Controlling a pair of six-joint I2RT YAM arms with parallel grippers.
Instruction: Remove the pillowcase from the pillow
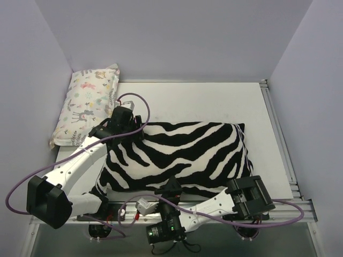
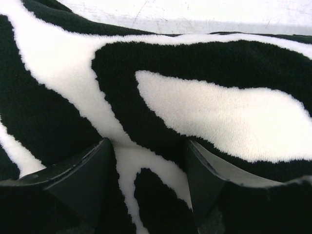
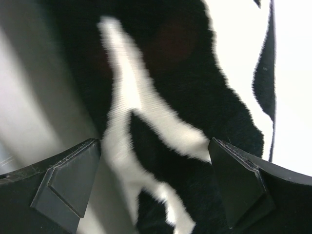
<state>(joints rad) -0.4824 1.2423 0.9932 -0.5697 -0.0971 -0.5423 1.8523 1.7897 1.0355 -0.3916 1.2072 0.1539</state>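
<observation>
At the near edge, the right gripper (image 3: 153, 146) is hanging with its jaws spread wide and nothing between them, over the near hem of the pillowcase (image 1: 182, 150), which is lying zebra side up across the middle of the table (image 1: 214, 101). Further back, the left gripper (image 2: 148, 146) is resting released on the far left corner, jaws straddling plush without pinching it. Each should probably be closing on fabric alone, not the stuffing beneath. The case is bulging full, though the pillow inside is showing nowhere, and I cannot tell which edge is open. A small animal-print pillow (image 1: 88, 104) is lying beyond, far left.
</observation>
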